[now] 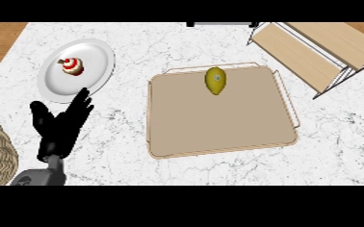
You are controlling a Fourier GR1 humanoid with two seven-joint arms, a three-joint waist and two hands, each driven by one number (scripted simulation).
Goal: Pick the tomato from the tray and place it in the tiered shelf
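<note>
On the tray (220, 125) near its far rim, a yellow-green fruit (216, 81)

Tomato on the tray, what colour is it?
The tomato is olive yellow, seen in the head view.

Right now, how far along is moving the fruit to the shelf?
Done: nothing yet; the yellow-green oval fruit lies on the tan rectangular tray. In hand: nothing; the black left hand rests open at the lower left, fingers straight, and the right hand is out of view. Left: grasping the fruit, lifting it and setting it in the light wooden tiered shelf.
</note>
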